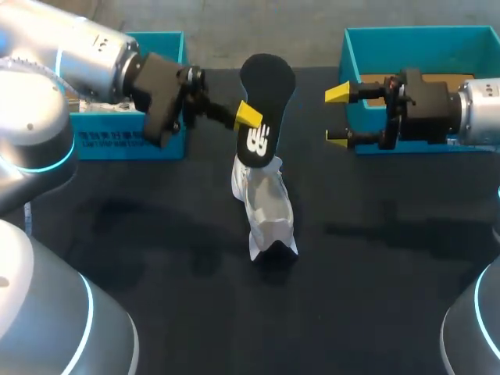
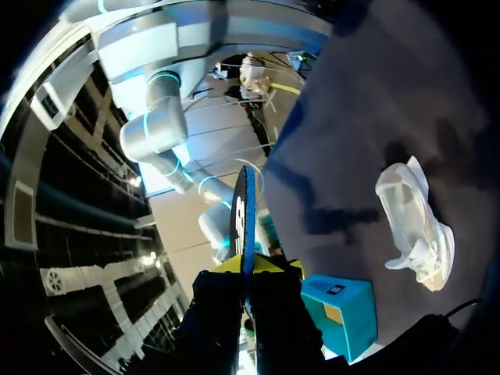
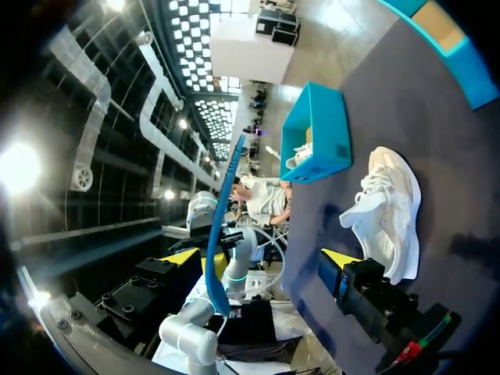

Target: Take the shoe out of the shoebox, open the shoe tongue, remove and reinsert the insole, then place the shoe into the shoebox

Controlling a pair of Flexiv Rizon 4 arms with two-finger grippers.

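My left gripper (image 1: 248, 115) is shut on a black insole (image 1: 266, 101) and holds it upright above the table. From the left wrist the insole (image 2: 246, 219) shows edge-on between the yellow tips (image 2: 248, 269). The white shoe (image 1: 266, 207) lies on the black table just below the insole, also seen as the shoe (image 2: 414, 223) and the shoe (image 3: 387, 211). My right gripper (image 1: 337, 117) hangs open to the insole's right, apart from it, nothing between its fingers. In the right wrist view the insole (image 3: 223, 226) stands ahead of the open gripper (image 3: 262, 262).
A teal shoebox (image 1: 144, 141) with a white shoe inside stands at the back left, behind my left arm. A second teal box (image 1: 355, 55) sits at the back right, behind my right gripper. These show as box (image 3: 316, 137) and box (image 2: 340, 312).
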